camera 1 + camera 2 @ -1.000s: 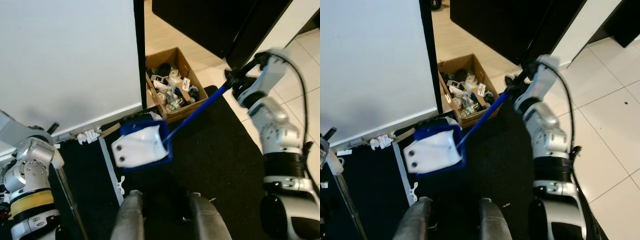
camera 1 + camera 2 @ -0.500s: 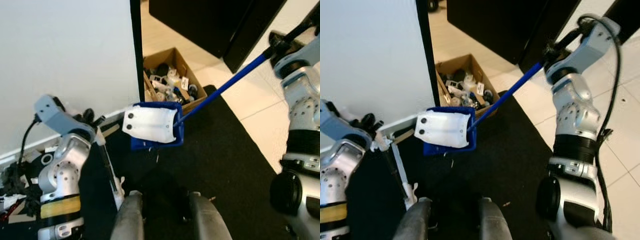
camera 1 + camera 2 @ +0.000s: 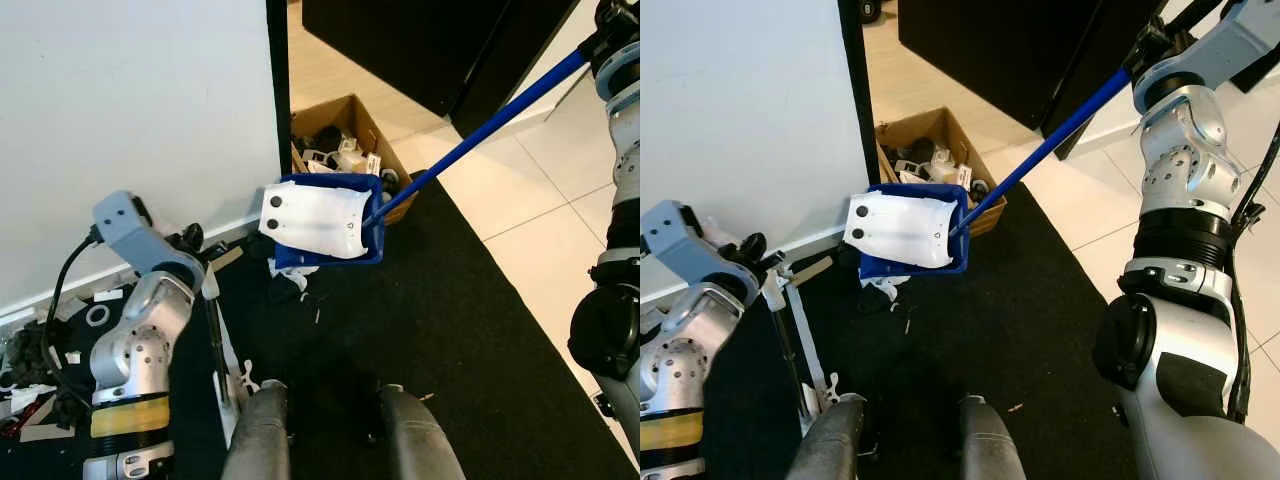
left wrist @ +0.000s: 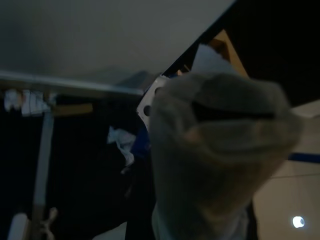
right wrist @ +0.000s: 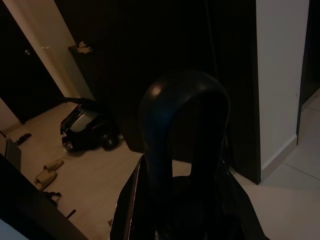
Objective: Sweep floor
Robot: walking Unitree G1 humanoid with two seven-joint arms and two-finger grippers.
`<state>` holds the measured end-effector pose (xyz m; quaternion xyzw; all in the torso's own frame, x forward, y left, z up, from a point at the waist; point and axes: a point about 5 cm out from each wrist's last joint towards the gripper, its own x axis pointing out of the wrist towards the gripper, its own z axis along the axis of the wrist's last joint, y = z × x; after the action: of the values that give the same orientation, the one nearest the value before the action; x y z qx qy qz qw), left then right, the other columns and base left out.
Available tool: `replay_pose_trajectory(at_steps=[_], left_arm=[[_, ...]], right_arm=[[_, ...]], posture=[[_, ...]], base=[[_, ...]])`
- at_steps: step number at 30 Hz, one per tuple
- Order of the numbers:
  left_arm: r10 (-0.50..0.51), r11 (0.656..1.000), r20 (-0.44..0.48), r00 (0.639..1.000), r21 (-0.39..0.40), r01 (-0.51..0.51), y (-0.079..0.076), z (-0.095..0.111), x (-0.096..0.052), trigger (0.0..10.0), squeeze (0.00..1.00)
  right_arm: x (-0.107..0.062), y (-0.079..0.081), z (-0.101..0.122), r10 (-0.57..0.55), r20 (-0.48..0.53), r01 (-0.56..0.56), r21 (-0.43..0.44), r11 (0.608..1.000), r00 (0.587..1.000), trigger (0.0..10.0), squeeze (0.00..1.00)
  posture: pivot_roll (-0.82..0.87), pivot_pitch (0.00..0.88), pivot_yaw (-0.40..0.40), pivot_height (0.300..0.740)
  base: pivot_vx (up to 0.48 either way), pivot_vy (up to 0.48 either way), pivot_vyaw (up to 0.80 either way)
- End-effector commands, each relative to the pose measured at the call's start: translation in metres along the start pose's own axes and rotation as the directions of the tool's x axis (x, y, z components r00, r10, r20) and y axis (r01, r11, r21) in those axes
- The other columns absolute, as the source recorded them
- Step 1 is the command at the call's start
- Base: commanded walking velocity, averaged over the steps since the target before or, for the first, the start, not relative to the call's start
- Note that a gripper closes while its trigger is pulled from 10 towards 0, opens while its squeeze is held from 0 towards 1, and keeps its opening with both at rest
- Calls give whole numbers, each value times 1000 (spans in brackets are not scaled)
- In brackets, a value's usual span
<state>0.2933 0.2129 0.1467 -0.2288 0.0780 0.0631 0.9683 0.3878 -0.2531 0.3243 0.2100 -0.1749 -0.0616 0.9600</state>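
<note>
Right gripper: at far right, raised, clenched on the top of the blue handle. Handle slopes down to the left to the dustpan, blue with a white panel lying on it, held tilted in the air just in front of the cardboard box of clutter. Scraps lie on the black mat beneath. Left gripper: near left by the white wall, grasping a thin pole; grip state cannot be told.
</note>
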Motion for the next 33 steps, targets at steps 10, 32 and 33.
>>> replay_pose_trajectory(at_steps=[10,32,33], left_arm=[[-35,986,38,999,162,28,-8,2,1,10000,0],[-48,987,58,997,156,39,-10,4,3,10000,0],[-48,987,58,997,156,39,-10,4,3,10000,0]], right_arm=[[0,-2,5,10,66,-12,29,1000,998,10000,0],[0,1,0,36,59,-38,34,999,998,10000,0],[0,1,0,36,59,-38,34,999,998,10000,0]], posture=[[-10,234,-37,740],[-9,236,-36,740],[-9,236,-36,740]], base=[[226,-244,0],[365,-258,0],[442,0,0]])
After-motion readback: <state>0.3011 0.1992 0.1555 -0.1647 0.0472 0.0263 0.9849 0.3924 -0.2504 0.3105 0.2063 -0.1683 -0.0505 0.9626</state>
